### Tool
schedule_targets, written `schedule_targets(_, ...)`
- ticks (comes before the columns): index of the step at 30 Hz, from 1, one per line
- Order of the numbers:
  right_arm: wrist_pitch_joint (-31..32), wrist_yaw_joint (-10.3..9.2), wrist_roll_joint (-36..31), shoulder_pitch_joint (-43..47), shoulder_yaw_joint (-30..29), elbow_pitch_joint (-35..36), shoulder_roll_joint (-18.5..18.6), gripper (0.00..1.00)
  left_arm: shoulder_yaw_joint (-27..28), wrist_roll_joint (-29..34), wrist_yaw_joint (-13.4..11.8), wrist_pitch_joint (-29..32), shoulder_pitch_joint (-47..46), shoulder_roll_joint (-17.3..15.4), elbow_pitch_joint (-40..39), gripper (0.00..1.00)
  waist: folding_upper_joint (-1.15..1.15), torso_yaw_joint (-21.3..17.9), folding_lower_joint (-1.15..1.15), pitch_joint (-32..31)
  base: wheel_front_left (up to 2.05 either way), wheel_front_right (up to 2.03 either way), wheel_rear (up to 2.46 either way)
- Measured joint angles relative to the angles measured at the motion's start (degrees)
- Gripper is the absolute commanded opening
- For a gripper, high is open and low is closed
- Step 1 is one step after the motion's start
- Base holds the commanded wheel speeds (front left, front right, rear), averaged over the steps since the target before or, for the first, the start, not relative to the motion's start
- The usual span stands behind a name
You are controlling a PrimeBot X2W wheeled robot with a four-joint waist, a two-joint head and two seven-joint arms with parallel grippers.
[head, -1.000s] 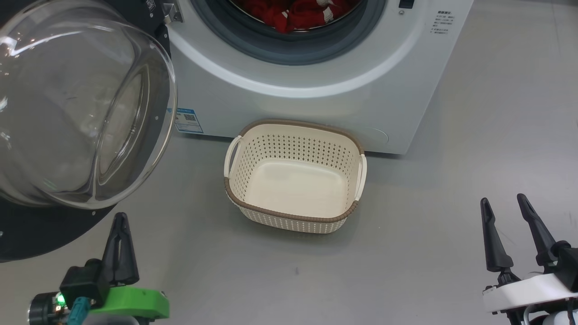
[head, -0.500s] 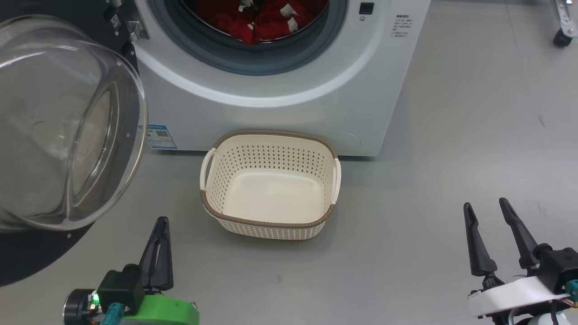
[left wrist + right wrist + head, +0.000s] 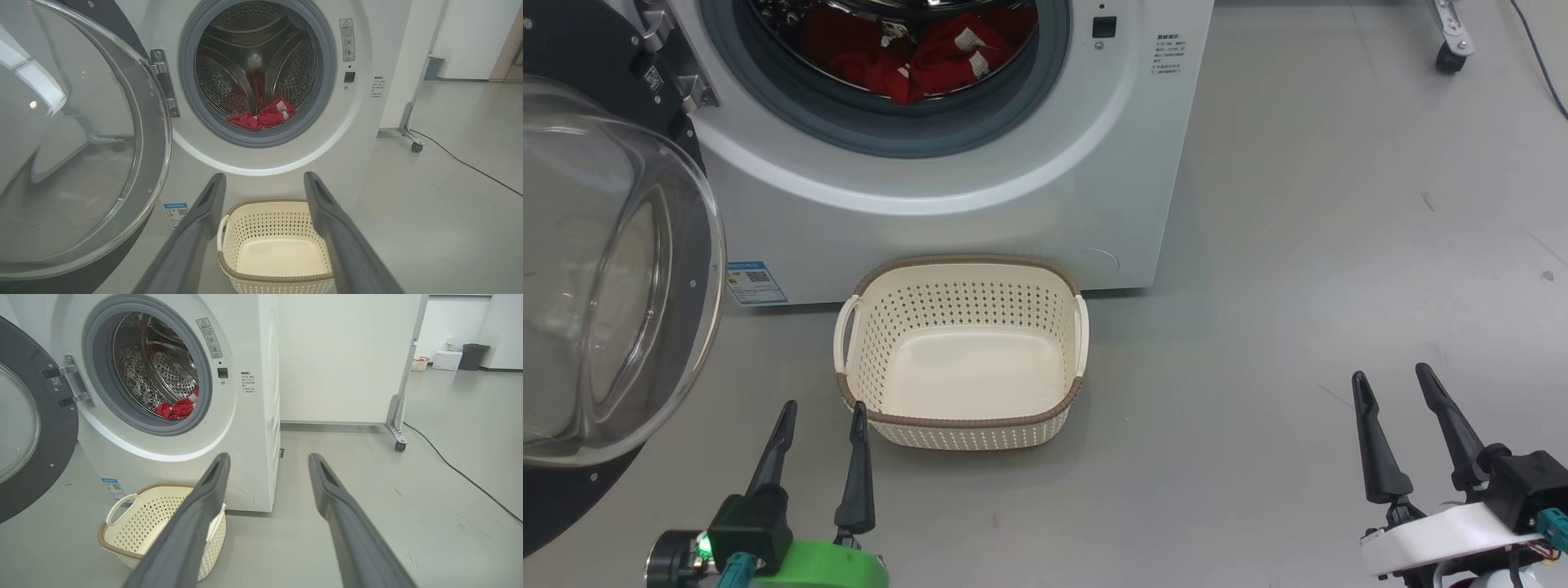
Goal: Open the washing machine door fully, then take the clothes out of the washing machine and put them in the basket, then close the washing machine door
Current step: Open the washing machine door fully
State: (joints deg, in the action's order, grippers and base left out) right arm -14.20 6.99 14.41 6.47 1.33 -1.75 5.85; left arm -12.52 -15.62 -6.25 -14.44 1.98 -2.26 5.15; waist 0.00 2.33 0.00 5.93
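Note:
The white washing machine [image 3: 980, 220] [image 3: 367, 134] [image 3: 253, 416] stands ahead with its drum mouth uncovered. Its black-rimmed glass door [image 3: 605, 278] [image 3: 73, 155] [image 3: 24, 428] hangs swung out on the left. Red clothes [image 3: 915, 61] [image 3: 265, 117] [image 3: 175, 409] with white patches lie at the drum's front lip. The cream basket [image 3: 960, 420] [image 3: 233, 253] [image 3: 122, 535] sits on the floor before the machine, with nothing in it. My left gripper [image 3: 823, 408] [image 3: 263, 179] is open and holds nothing, low at the near left of the basket. My right gripper [image 3: 1390, 377] [image 3: 267, 459] is open, far right over bare floor.
Grey floor [image 3: 1298, 245] stretches wide to the right of the machine. A white partition on castors [image 3: 396, 437] stands behind, with a black cable [image 3: 461, 473] trailing across the floor. Bins [image 3: 472, 355] stand far back.
My left gripper has gone from shut to open. The head camera has turned, so the machine, door and basket sit further left and lower in view.

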Motion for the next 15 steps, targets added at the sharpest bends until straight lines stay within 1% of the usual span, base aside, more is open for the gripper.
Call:
schedule_targets(7,0.0,0.00,0.0,0.3,-0.9,-0.2,-0.3,1.00,-0.4,0.0,0.0,0.0,0.7,-0.1,0.8,1.00,0.00,-1.8,0.00,-0.8,0.00,0.00,0.00)
schedule_targets(15,0.0,0.00,0.0,1.1,-1.2,-0.2,-0.5,1.00,-0.8,0.1,-0.1,0.0,0.7,-0.1,1.8,1.00,0.00,-1.9,0.00,-1.1,0.00,0.00,0.00)
